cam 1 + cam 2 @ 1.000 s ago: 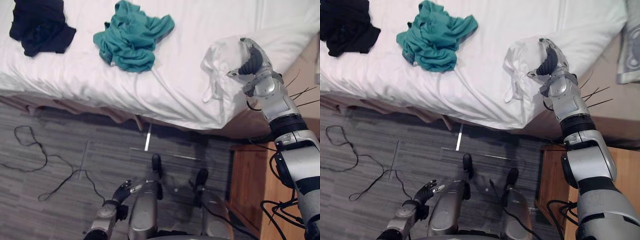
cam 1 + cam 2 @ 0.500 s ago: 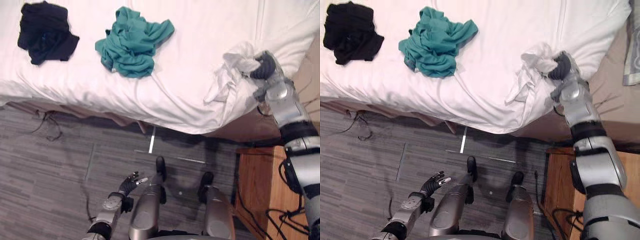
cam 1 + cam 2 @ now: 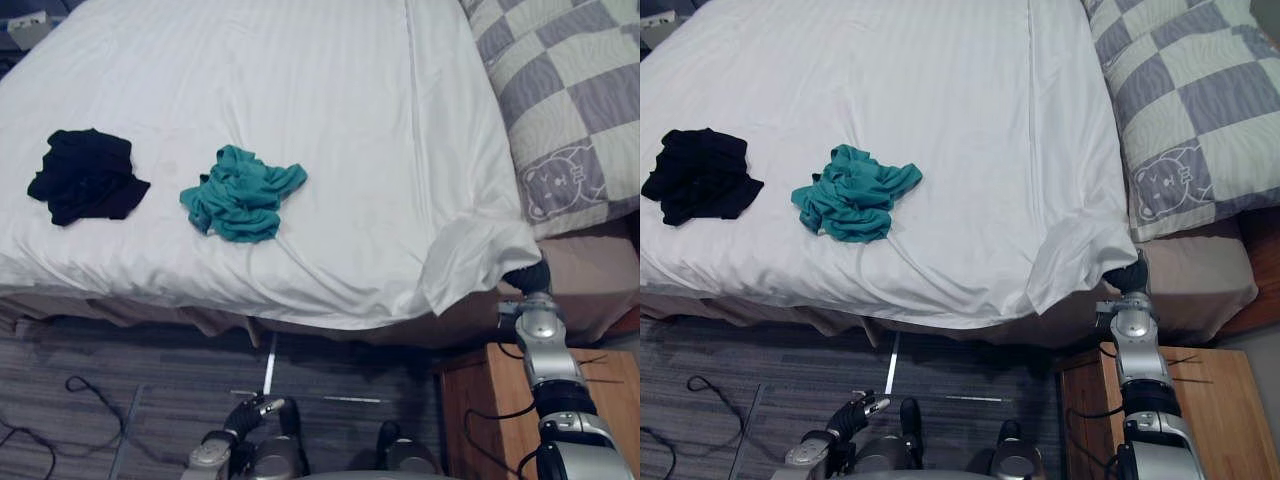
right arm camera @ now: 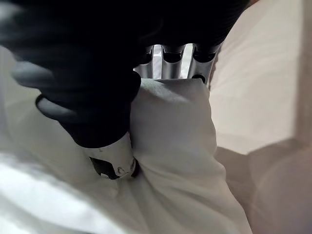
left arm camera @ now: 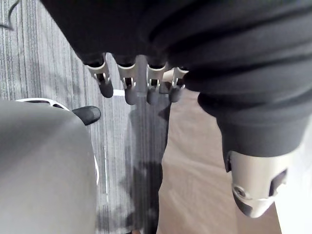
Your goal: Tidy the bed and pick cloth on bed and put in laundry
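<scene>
Right hand (image 3: pixel 527 278) curled round a fold of smooth white sheet (image 3: pixel 300 120) at its hanging corner, fingertips buried in cloth | left hand (image 3: pixel 245 415) low over striped grey floor (image 3: pixel 120 370), fingers loosely straight, holding nothing | crumpled teal cloth (image 3: pixel 240 194) and bunched black cloth (image 3: pixel 88 175) lie apart on sheet | checked pillow (image 3: pixel 570 100) cut off at frame edge

1. Head stereo pair, L & R eyes: high up, looking down on bed (image 3: pixel 300 90) and floor (image 3: pixel 150 350) strip at its near edge; both share same scene, slightly offset.
2. L wrist cam: v. close, along left hand (image 5: pixel 129 92), facing floor.
3. R wrist cam: v. close, along right hand (image 4: pixel 157 63) into sheet (image 4: pixel 170 126) at bed corner.
</scene>
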Controlling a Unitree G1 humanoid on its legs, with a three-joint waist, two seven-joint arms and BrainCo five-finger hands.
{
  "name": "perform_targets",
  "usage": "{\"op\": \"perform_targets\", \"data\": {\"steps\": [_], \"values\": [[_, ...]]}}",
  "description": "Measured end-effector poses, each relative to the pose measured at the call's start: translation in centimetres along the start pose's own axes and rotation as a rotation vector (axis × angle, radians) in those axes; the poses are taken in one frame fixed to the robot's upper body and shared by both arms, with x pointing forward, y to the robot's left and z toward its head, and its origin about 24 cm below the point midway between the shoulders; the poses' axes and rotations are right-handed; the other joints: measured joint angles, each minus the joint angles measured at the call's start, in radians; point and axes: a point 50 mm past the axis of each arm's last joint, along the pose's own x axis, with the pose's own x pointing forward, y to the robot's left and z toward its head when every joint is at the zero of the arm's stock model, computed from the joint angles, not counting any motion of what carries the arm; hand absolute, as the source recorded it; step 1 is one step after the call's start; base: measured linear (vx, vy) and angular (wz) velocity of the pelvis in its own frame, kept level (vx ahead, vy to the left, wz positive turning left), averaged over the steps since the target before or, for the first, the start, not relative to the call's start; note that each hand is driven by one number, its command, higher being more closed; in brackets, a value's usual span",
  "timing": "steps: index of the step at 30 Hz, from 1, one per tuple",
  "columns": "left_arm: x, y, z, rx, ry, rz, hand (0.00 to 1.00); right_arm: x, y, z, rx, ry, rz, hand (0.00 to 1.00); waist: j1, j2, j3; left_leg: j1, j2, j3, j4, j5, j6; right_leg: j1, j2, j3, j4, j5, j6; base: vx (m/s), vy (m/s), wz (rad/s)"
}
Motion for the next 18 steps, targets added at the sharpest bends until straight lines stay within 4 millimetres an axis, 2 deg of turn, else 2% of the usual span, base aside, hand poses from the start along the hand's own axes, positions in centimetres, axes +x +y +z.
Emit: {"op": "perform_targets", "data": {"steps": [4, 9, 11, 12, 13, 14, 15, 16, 17, 18], "values": [[-0.3, 0.3, -0.9, -0.021, 0.03, 0.014, 0.0, -0.3, -1.0, -1.6, 0.03, 0.079, -0.068, 0.0, 0.001, 0.002, -0.023, 0.026, -0.003, 0.033, -0.002, -0.006, 0.005, 0.035, 0.004, 0.003, -0.025, 0.0, 0.0, 0.06, 0.009, -0.06], [-0.5, 0.4, -1.4, -0.032, 0.056, 0.016, 0.0, -0.9, -3.1, -3.6, -0.023, 0.216, -0.23, 0.0, 0.004, -0.003, -0.044, 0.052, -0.003, 0.055, -0.003, -0.007, 0.005, 0.072, 0.009, 0.007, -0.048, 0.0, 0.0, 0.04, -0.007, -0.03], [-0.8, 0.6, -2.0, -0.048, 0.071, 0.026, 0.0, -1.9, -5.8, -5.4, -0.031, 0.313, -0.373, 0.0, -0.011, -0.009, -0.059, 0.054, -0.002, 0.057, -0.004, -0.007, 0.005, 0.076, 0.01, 0.011, -0.049, 0.001, -0.001, 0.04, -0.009, -0.05], [-0.9, 0.7, -2.4, -0.058, 0.077, 0.032, 0.0, -1.9, -6.2, -5.4, -0.032, 0.319, -0.395, 0.0, -0.019, -0.011, -0.061, 0.056, -0.002, 0.058, -0.004, -0.007, 0.005, 0.076, 0.01, 0.013, -0.049, 0.001, -0.001, -0.02, -0.002, -0.17], [-1.3, 0.9, -3.1, -0.071, 0.099, 0.043, 0.0, -1.8, -7.5, -4.9, -0.044, 0.3, -0.442, 0.0, -0.037, -0.015, -0.066, 0.062, -0.002, 0.063, -0.008, -0.007, 0.005, 0.076, 0.01, 0.025, -0.049, 0.002, -0.001, -0.03, 0.0, -0.27], [-1.5, 1.1, -3.6, -0.076, 0.118, 0.049, 0.0, -1.5, -8.6, -3.7, -0.049, 0.248, -0.475, 1.0, -0.047, -0.015, -0.068, 0.069, -0.001, 0.068, -0.008, -0.007, 0.005, 0.075, 0.011, 0.03, -0.048, 0.005, -0.001, -0.05, -0.001, -0.33], [-1.6, 1.1, -3.8, -0.077, 0.124, 0.049, 0.0, -1.3, -9.2, -3.1, -0.057, 0.217, -0.486, 1.0, -0.048, -0.015, -0.068, 0.072, 0.0, 0.072, -0.008, -0.007, 0.005, 0.075, 0.012, 0.036, -0.048, 0.007, -0.001, -0.07, -0.002, -0.32], [-1.7, 1.1, -4.0, -0.078, 0.13, 0.046, 0.0, -0.9, -10.2, -1.1, -0.075, 0.127, -0.498, 1.0, -0.048, -0.014, -0.069, 0.077, 0.003, 0.072, -0.009, -0.007, 0.005, 0.073, 0.014, 0.044, -0.048, 0.01, -0.003, -0.08, -0.002, -0.19], [-1.8, 1.0, -4.1, -0.079, 0.133, 0.04, 0.0, -0.7, -10.6, 0.1, -0.091, 0.077, -0.486, 1.0, -0.048, -0.013, -0.07, 0.076, 0.005, 0.071, -0.009, -0.008, 0.006, 0.071, 0.016, 0.044, -0.048, 0.012, -0.003, -0.12, 0.006, -0.09], [-1.8, 1.0, -4.3, -0.081, 0.144, 0.035, 0.0, -0.1, -10.6, 2.2, -0.123, -0.009, -0.441, 1.0, -0.044, -0.01, -0.071, 0.064, 0.01, 0.067, -0.009, -0.012, 0.011, 0.054, 0.022, 0.041, -0.047, 0.014, -0.005, -0.1, 0.012, 0.03]]}}
